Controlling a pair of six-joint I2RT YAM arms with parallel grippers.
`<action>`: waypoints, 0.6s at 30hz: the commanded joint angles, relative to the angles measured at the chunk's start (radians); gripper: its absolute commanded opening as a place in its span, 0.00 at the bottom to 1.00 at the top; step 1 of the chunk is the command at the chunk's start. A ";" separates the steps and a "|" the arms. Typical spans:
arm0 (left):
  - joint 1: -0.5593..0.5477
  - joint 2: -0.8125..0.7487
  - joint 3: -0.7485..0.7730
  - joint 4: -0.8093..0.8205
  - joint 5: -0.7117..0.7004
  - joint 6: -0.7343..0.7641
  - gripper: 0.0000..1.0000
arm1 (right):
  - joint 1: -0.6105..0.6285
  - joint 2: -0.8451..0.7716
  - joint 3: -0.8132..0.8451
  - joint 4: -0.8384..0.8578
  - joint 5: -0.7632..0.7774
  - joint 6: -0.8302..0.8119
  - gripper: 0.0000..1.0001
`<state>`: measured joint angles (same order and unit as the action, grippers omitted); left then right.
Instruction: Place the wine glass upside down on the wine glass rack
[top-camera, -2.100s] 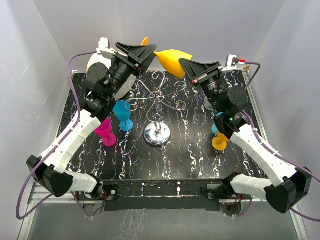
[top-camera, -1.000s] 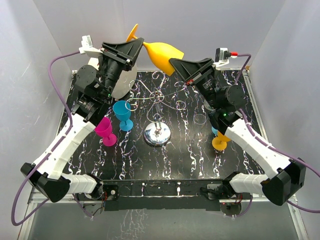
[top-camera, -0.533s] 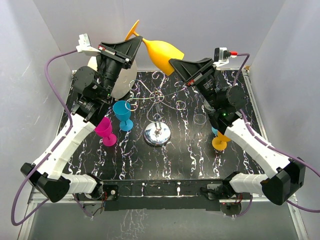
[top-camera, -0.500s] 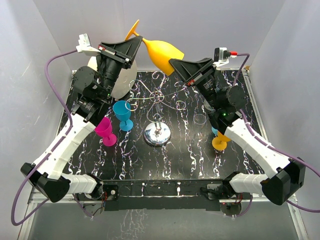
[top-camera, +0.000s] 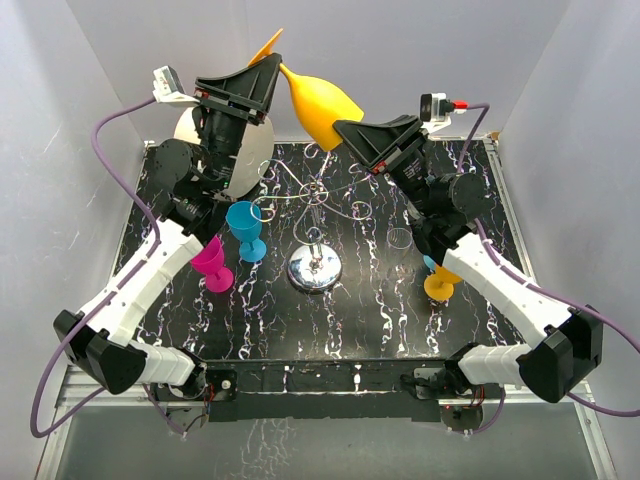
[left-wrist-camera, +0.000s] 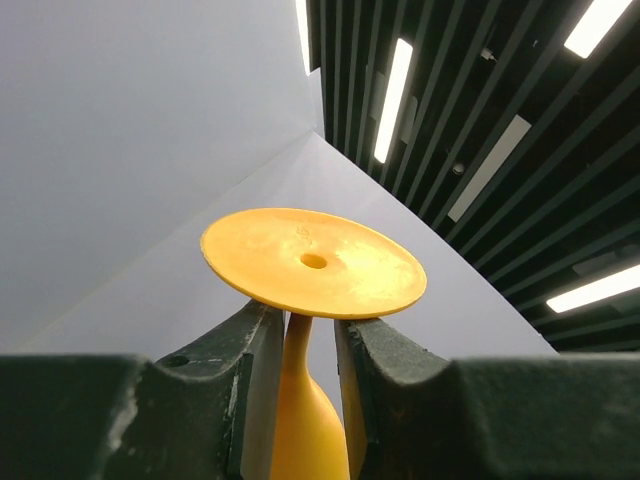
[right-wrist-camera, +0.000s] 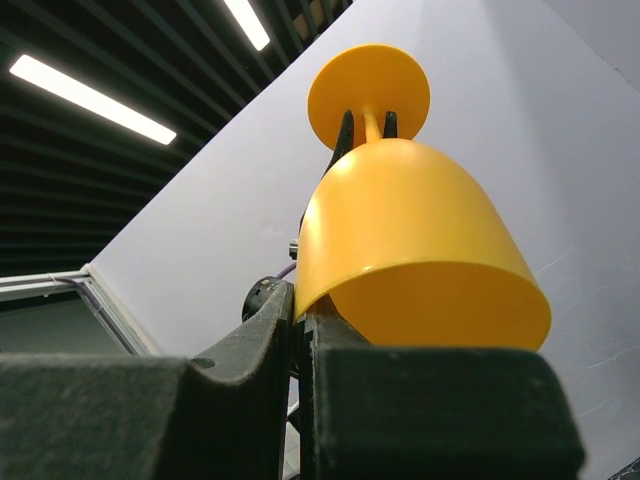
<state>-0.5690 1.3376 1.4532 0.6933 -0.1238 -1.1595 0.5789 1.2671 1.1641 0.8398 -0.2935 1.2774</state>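
The left gripper (left-wrist-camera: 305, 335) has its fingers set close on either side of the wine glass (top-camera: 318, 105) stem, just under the round foot (left-wrist-camera: 312, 262). Whether they press on it or only flank it I cannot tell. The right gripper (right-wrist-camera: 302, 300) has its fingers squeezed together on the wall of the bowl (right-wrist-camera: 410, 220) at the rim, a thin pinch with the mouth facing that wrist. Between the two grippers the yellow glass hangs in the air above and behind the top of the wine glass rack (top-camera: 318, 200), touching none of its wire curls. In the overhead view its long axis slants from the foot, up and to the rack's left, down to the mouth, toward the rack's right. It lies well over toward sideways, not yet mouth-down. The right gripper, at the rim end, looks the nearer of the two to the rack's crown. As I judge it, the coming move turns on swinging the mouth downward and bringing the glass forward over a free spiral arm. The curls spread to all sides of the central stem and could snag the rim. Around the rack there is some crowding: a teal glass (top-camera: 243, 222) just to its left, a pink glass (top-camera: 210, 262) further left and nearer the arm bases, and a cream cylinder (top-camera: 255, 160) behind-left under the left arm. A clear glass (top-camera: 400, 238) and an orange glass (top-camera: 440, 283) stand to its right. Directly above the rack the air looks open.
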 joint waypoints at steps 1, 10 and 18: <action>0.010 -0.012 0.003 0.103 -0.034 0.013 0.27 | 0.012 -0.003 0.005 0.065 -0.083 0.023 0.00; 0.009 -0.009 -0.001 0.033 -0.027 0.045 0.32 | 0.012 0.009 0.039 0.060 -0.073 0.019 0.00; 0.009 0.000 0.001 0.029 -0.017 0.067 0.28 | 0.012 0.011 0.048 0.041 -0.096 0.017 0.00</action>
<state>-0.5690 1.3468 1.4437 0.6834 -0.1238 -1.1194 0.5823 1.2900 1.1652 0.8417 -0.3252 1.2884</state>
